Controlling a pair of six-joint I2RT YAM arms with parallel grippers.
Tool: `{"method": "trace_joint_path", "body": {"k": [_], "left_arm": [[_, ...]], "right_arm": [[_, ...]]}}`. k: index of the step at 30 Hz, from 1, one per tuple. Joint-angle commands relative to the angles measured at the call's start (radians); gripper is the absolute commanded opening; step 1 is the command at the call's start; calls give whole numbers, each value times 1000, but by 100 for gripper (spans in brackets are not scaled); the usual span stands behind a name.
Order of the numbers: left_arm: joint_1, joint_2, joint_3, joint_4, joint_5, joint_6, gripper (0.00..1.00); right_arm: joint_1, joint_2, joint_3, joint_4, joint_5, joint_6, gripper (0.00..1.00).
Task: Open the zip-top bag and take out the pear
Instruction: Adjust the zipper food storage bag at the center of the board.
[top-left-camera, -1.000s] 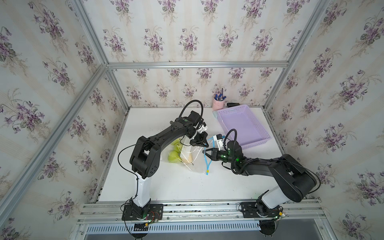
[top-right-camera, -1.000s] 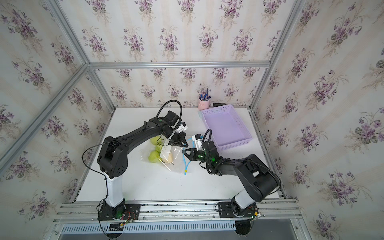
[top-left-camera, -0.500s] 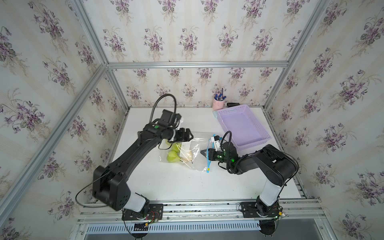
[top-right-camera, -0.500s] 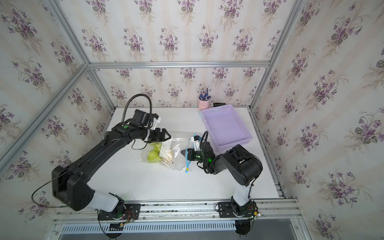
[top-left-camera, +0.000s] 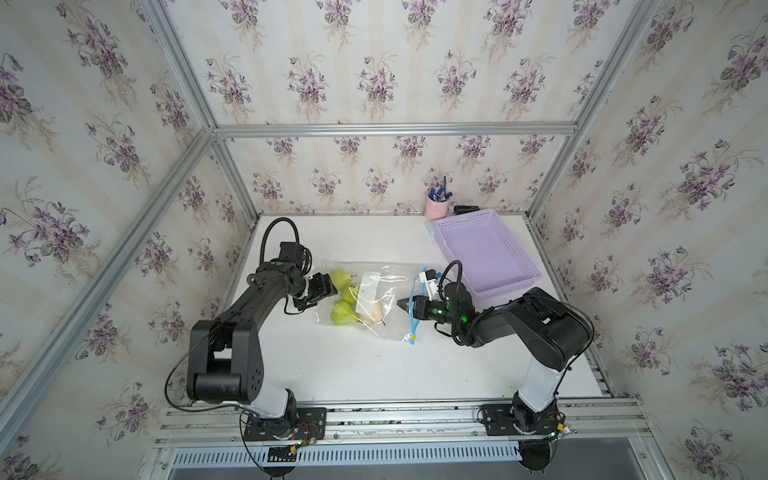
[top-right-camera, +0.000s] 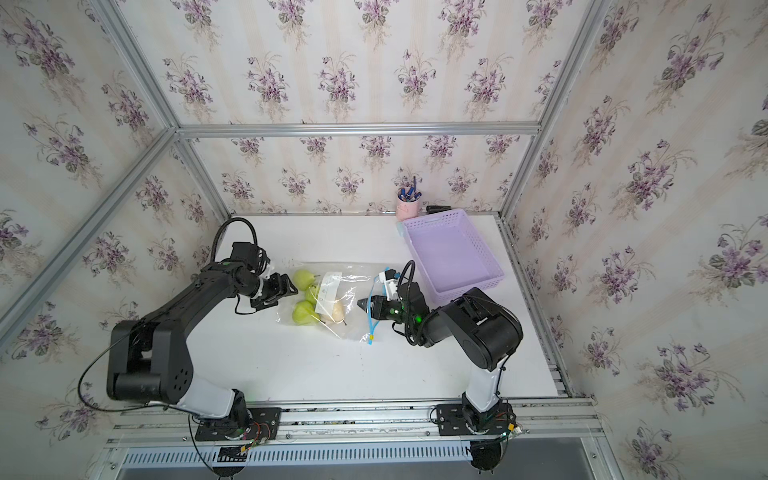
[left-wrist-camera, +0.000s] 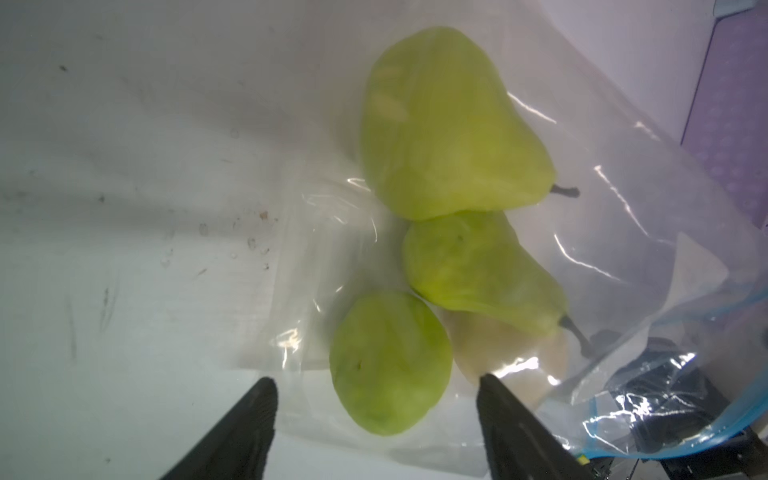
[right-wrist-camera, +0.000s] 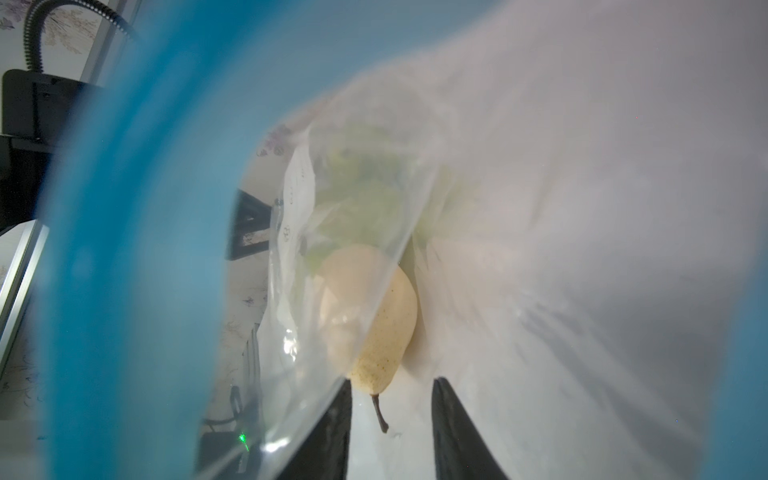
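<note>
Four pears lay inside the clear zip-top bag (top-left-camera: 395, 286), which rested flat at the middle of the white worktop (top-left-camera: 374, 374) in both top views: three green ones (top-left-camera: 341, 312) bunched toward its 9 o'clock end and one pale yellow pear (top-left-camera: 374, 311) beside them under the whitish label patch (top-left-camera: 365, 293). The light-blue zip strip (top-left-camera: 412, 320) ran along the bag's 3 o'clock edge, with the small yellow end tab (top-left-camera: 412, 342) at its 6 o'clock end. The left gripper (top-left-camera: 331, 286) sat low at the bag's 9 o'clock end; in the left wrist view its fingers (left-wrist-camera: 249, 415) stood well apart, either side of the nearest green pear (left-wrist-camera: 390, 361) and holding nothing. The right gripper (top-left-camera: 402, 304) reached in from 3 o'clock, its tips past the zip strip at the bag's mouth. In the right wrist view its fingers (right-wrist-camera: 453, 415) were apart, flanking the narrow end and dark stem (right-wrist-camera: 380, 413) of the pale yellow pear (right-wrist-camera: 370, 320) without closing on it, while the blurred blue strip (right-wrist-camera: 137, 249) curved close around the camera. A lilac perforated basket (top-left-camera: 507, 286) stood toward 2 o'clock on the worktop, just beside the right arm, and a pink cup of pens (top-left-camera: 436, 208) stood near 1 o'clock against the back wall.
</note>
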Motion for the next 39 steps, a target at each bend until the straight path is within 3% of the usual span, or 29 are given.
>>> {"method": "trace_joint_path", "body": {"k": [1,2,3,8,13,19,21,23,25,29,34,36,39], "left_arm": [[-14,116,78,-44,-42,11,24],[-25,137,94,-69,-77,19,8],[-40,142,93,-66,-70,33,0],[-158,204,127,-121,-9,76,1],[-237,246,119,-38,142,29,9],[-297,275,186,16,264,-43,17],[-302,281,213,-21,209,-41,17],[-280,276,217,-82,72,-50,23],[-227,247,160,-59,54,-72,27],[-165,107,69,-20,107,-41,29],[-166,-155,-20,57,255,-2,45],[-201,-184,-39,27,297,-32,39],[-289,-130,-72,-71,257,-114,14]], "right_arm": [[0,7,10,13,-14,6,34],[0,6,13,6,-14,7,34],[-1,9,17,-4,-16,6,34],[0,15,31,-45,-14,-2,34],[0,21,42,-85,-17,-7,36],[0,-16,51,-226,-2,-65,49],[0,-42,56,-305,-5,-106,52],[0,-76,60,-395,-11,-167,56],[0,-117,56,-483,-1,-234,57],[-2,-229,-5,-500,52,-324,50],[4,-209,30,-582,53,-401,28],[18,-190,33,-549,37,-402,24],[26,-166,37,-530,52,-387,23]]}}
